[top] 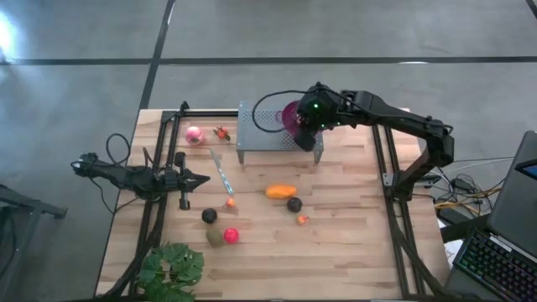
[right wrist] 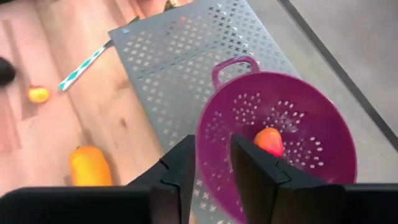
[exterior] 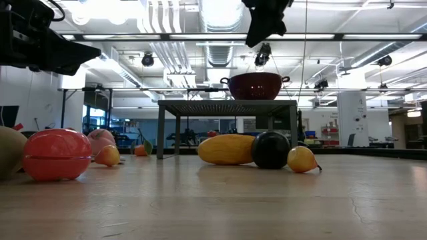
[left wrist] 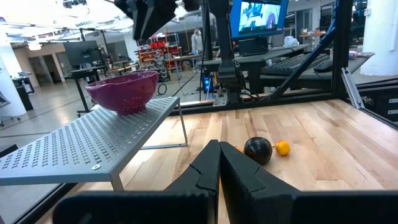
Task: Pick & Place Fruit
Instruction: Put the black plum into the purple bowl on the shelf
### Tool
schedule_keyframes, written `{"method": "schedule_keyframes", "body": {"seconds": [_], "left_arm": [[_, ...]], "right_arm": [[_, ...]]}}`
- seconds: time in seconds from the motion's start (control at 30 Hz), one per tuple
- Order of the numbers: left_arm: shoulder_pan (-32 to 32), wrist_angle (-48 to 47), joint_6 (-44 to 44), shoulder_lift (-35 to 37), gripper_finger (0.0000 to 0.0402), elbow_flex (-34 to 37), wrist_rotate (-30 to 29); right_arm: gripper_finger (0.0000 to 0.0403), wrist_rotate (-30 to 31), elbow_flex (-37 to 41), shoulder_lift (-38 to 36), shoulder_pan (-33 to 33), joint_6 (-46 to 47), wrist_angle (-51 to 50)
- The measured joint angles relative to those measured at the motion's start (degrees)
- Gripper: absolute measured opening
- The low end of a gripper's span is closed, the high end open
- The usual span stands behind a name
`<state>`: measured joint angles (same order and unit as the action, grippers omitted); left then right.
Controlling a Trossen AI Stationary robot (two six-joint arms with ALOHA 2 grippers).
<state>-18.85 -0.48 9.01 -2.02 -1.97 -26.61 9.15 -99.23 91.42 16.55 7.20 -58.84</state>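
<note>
Nearest you on the desk [top: 336,252] sits the plant [top: 172,270] at the front left corner. Just beyond it you have an olive piece [top: 216,237] touching a red ball [top: 231,235], with a black ball [top: 209,216] just behind them. Farther right, a small orange bit [top: 302,220] lies near a second black ball [top: 294,205], and the long orange piece [top: 281,191] lies just beyond that ball; another tiny bit [top: 230,202] rests by the end of a striped stick [top: 221,174].

Your left gripper [top: 204,178] waits at mid-depth on the left, well above the desk, fingers pressed together on nothing.

Farther back, a pink ball [top: 195,134] and a small red bit [top: 222,132] lie left of the grey perforated shelf [top: 260,134]. The purple bowl [right wrist: 298,134] stands on the shelf's right end — one orange-red fruit [right wrist: 268,140] lies inside it.

Your right gripper [right wrist: 213,167] hangs above the bowl's near rim — its fingers stand a narrow gap apart, and nothing sits between them.
</note>
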Motion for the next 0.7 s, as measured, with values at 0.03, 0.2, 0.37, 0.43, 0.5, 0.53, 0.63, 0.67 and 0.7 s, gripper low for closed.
{"method": "schedule_keyframes", "body": {"seconds": [0.03, 0.2, 0.37, 0.43, 0.5, 0.53, 0.63, 0.67, 0.7], "left_arm": [[0.02, -0.01, 0.01, 0.0, 0.0012, 0.0, 0.0], [0.01, 0.01, 0.0, -0.02, 0.0012, 0.0, 0.0], [0.0, 0.01, 0.01, -0.02, 0.0012, 0.0, -0.02], [0.01, 0.01, 0.01, -0.01, 0.0012, -0.01, -0.02], [0.02, 0.01, 0.01, -0.02, 0.0012, 0.0, -0.02], [0.01, 0.0, -0.01, -0.02, 0.0012, 0.0, -0.01], [0.02, -0.01, 0.01, 0.0, 0.0012, -0.01, -0.02], [0.02, -0.01, 0.01, -0.02, 0.0012, 0.01, 0.0], [0.0, 0.01, 0.01, 0.0, 0.0012, -0.01, -0.02]], "right_arm": [[0.0087, 0.0, -0.4, 0.0, -0.53, 0.18, -0.77], [0.0068, -0.02, -1.94, 0.0, -3.37, 1.71, -4.52], [0.0053, -0.02, -2.26, 0.04, -6.52, 2.06, -8.65], [0.0049, -0.02, -2.11, 0.02, -7.81, 2.12, -9.49], [0.0045, -0.04, -1.98, 0.03, -8.97, 3.09, -11.51], [0.0044, -0.04, -1.9, 0.04, -9.54, 3.72, -12.15], [0.0039, 0.0, -1.62, 0.02, -11.55, 5.55, -13.87], [0.0038, 0.0, -1.58, 0.02, -12.3, 6.13, -14.49], [0.0037, 0.0, -1.56, 0.04, -13.12, 6.6, -14.97]]}}
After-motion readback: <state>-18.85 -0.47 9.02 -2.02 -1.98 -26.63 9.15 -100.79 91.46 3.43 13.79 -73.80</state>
